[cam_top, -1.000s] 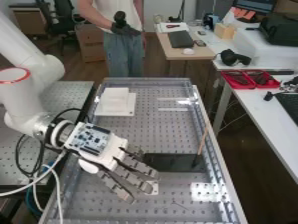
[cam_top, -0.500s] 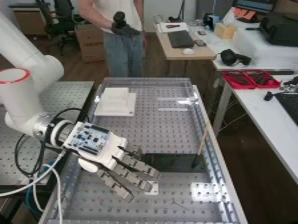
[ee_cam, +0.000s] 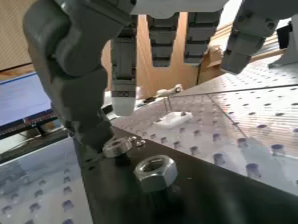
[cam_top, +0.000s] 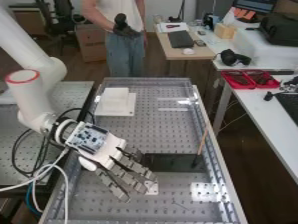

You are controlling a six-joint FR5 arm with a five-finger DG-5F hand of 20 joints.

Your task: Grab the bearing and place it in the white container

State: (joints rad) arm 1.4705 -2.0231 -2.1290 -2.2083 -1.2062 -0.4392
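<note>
Wrist view detail is suggesting that the bearing is probably the ring-shaped metal piece, which is sitting on a dark slab, just beside the end of the thumb; whether the two are touching, one cannot tell. The robot hand is hanging wide, its fingers nearly straight and spread, wrapping round nothing. A hex nut is standing near the ring and is looking easy to mistake for it. The ring is promising to handle as a stiff, compact thing, modest in weight and hardly fragile, though its smooth metal is likely to be slippery. The best hold is probably lying across the outer rim, thumb on one side and fingertips opposite, pressing evenly so that it is not squirting out or rolling. The high view is giving the layout: the hand is reaching in from the left over the near half of the clear-walled tray, and the stepped white object, seemingly the white container, is resting at the far left, well apart from the hand. The wrist view is giving what the carry plan is needing up close: the ring's open middle, its shiny rim and the narrow room between it and the nut
</note>
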